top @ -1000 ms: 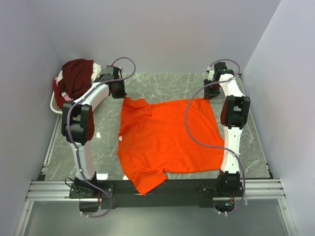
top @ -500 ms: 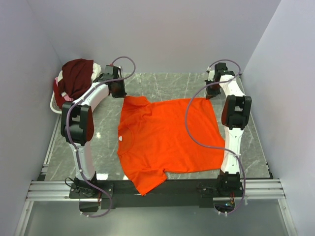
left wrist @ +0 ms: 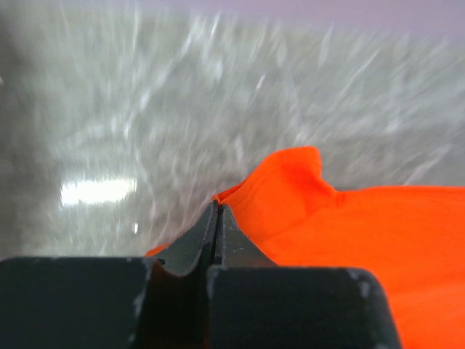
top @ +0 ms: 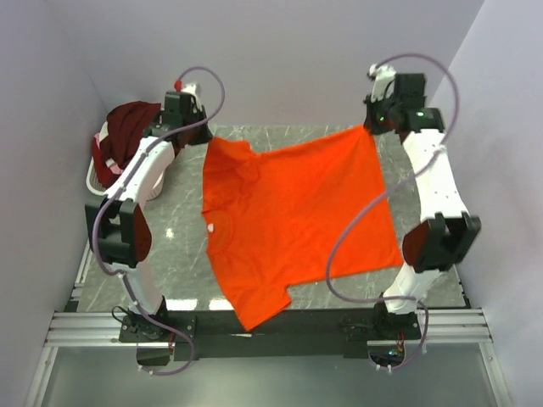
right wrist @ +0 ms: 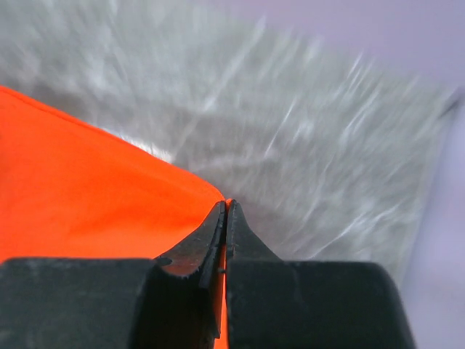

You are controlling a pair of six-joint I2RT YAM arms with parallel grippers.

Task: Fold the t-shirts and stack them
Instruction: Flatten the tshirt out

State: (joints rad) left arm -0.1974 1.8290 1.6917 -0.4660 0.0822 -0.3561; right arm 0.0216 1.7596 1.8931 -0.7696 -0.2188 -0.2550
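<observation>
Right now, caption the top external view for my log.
Left gripper and right gripper pinch the orange t-shirt by its far corners over the table.

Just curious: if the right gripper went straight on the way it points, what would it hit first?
Probably the marble tabletop ahead of the right gripper, which is shut on the orange t-shirt; blur makes depth unsure.
</observation>
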